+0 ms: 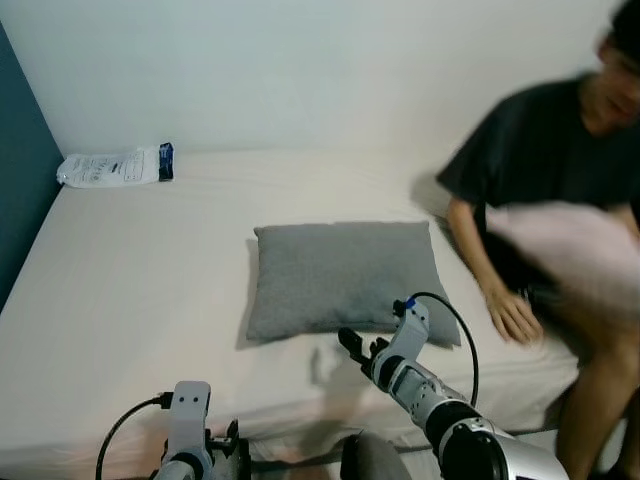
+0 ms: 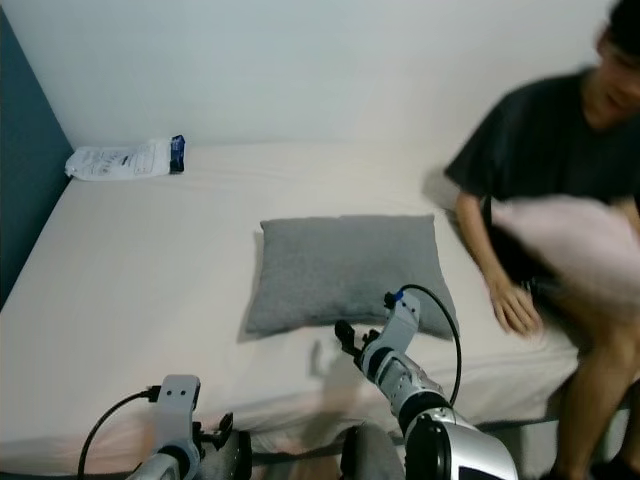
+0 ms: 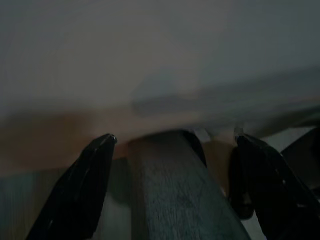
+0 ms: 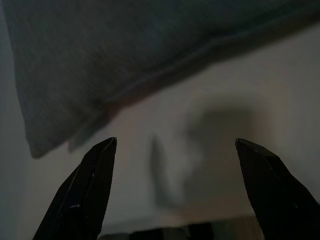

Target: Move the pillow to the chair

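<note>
A grey pillow (image 1: 345, 275) lies flat in the middle of the bed (image 1: 130, 290). My right gripper (image 1: 352, 345) hovers just off the pillow's near edge, over the sheet. In the right wrist view the right gripper (image 4: 176, 141) is open, with the pillow's seam and corner (image 4: 125, 55) a little beyond its fingertips (image 4: 95, 185) and nothing between them. My left gripper (image 1: 232, 442) hangs low by the bed's front edge. In the dark left wrist view it (image 3: 175, 136) is open, with a dim grey-blue bar (image 3: 175, 190) lying between its fingers.
A person (image 1: 560, 160) in a dark shirt sits on the bed's right side, one hand (image 1: 515, 315) on the sheet, holding a blurred pale pillow (image 1: 570, 250). A white packet (image 1: 115, 167) lies at the back left corner. A teal wall (image 1: 20, 170) borders the left.
</note>
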### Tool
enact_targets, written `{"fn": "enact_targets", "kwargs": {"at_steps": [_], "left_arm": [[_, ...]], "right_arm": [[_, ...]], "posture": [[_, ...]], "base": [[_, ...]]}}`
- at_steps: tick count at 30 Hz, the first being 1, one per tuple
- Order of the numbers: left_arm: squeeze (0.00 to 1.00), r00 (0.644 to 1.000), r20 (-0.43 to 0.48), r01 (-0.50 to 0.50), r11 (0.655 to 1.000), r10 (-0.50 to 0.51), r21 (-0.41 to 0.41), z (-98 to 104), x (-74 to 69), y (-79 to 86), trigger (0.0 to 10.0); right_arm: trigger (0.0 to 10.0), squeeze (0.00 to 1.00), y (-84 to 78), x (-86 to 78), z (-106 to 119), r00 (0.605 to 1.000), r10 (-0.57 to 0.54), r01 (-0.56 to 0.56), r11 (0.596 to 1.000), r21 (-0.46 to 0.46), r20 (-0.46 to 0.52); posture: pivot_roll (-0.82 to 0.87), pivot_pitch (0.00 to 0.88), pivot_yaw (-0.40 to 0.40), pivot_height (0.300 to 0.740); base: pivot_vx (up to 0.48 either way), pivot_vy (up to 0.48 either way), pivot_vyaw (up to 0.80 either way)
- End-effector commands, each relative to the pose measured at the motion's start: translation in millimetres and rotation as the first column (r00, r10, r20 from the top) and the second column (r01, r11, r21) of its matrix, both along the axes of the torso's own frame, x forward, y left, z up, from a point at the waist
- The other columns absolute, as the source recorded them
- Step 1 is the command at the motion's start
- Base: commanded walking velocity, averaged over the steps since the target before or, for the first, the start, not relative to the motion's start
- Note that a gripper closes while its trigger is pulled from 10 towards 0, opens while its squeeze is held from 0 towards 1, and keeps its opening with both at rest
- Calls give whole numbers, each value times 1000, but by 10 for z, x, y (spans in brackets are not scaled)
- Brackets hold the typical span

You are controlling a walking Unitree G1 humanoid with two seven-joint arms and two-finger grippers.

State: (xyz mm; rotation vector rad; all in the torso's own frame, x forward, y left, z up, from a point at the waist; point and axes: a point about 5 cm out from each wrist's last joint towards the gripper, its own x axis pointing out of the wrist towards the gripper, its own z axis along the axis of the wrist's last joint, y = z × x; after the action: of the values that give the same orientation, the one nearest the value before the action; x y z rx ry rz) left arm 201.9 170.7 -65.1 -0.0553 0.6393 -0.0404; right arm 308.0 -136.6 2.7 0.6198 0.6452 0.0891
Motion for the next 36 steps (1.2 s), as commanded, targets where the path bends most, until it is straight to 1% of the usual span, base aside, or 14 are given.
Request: {"fn": "enact_targets", "kwargs": {"at_steps": [1, 4, 5, 9, 11, 12, 14, 16, 17, 21, 24, 30, 35, 36], "left_arm": [[0, 999, -24, 26, 1000, -26, 2, -42, -65, -47, 10000], [0, 999, -26, 33, 999, -33, 3, -48, -77, -52, 10000], [0, 999, -28, 36, 999, -36, 5, -52, -89, -51, 10000], [0, 999, -28, 41, 999, -40, 10, -59, -109, -40, 10000], [0, 998, -31, 56, 998, -55, 21, -74, -155, -19, 10000], [0, 998, -31, 56, 998, -55, 21, -74, -155, -19, 10000], [0, 998, -31, 60, 998, -59, 25, -81, -182, -3, 10000], [0, 998, -30, 63, 998, -62, 30, -84, -197, 8, 10000], [0, 998, -29, 65, 997, -64, 33, -86, -210, 20, 10000], [0, 999, -19, 49, 998, -48, 41, -80, -224, 73, 10000], [0, 999, -20, 48, 998, -47, 44, -78, -216, 72, 10000], [0, 998, -17, 61, 997, -60, 42, -77, -206, 23, 10000], [0, 997, 1, 74, 997, -74, 37, -61, -184, -23, 10000], [0, 997, 1, 74, 997, -74, 37, -61, -184, -23, 10000]], "right_arm": [[10000, 0, -64, -17, -18, 999, -39, 39, 999, 8, -3], [10000, 0, -100, 7, 9, 999, -45, 45, 999, -16, 24], [10000, 0, -138, 46, 55, 996, -53, 55, 998, -33, 65], [10000, 0, -190, 111, 142, 989, -75, 77, 997, -6, 130], [10000, 0, -277, 158, 206, 979, -127, 124, 992, 26, 160], [10000, 0, -277, 158, 206, 979, -127, 124, 992, 26, 160], [10000, 0, -330, 170, 223, 972, -178, 170, 983, 63, 155], [10000, 0, -346, 176, 231, 968, -197, 186, 979, 81, 154], [10000, 0, -347, 181, 239, 966, -203, 191, 977, 91, 157], [10000, 0, -203, 170, 222, 978, -120, 107, 991, 79, 169], [10000, 0, -177, 147, 195, 980, -115, 103, 991, 81, 164], [10000, 0, -186, 135, 182, 980, -118, 104, 990, 91, 160], [10000, 0, -276, 231, 319, 960, -150, 128, 986, 103, 236], [10000, 0, -276, 231, 319, 960, -150, 128, 986, 103, 236]], "posture": [[83, 86, -90, 608], [85, 88, -87, 608], [90, 96, -82, 608], [99, 109, -72, 608], [108, 122, -60, 608], [108, 122, -60, 608], [112, 130, -52, 608], [112, 136, -47, 608], [112, 138, -45, 608], [109, 147, -44, 608], [105, 150, -43, 608], [94, 159, -41, 608], [95, 175, -33, 608], [95, 175, -33, 608]], "base": [[0, 0, 0], [0, 0, 0], [0, 0, 0], [0, 0, 0], [0, 0, 0], [0, 0, 0], [0, 0, 0], [0, 0, 0], [0, 0, 0], [0, 0, 0], [0, 0, 0], [0, 0, 0], [0, 0, 0], [0, 0, 0]]}}
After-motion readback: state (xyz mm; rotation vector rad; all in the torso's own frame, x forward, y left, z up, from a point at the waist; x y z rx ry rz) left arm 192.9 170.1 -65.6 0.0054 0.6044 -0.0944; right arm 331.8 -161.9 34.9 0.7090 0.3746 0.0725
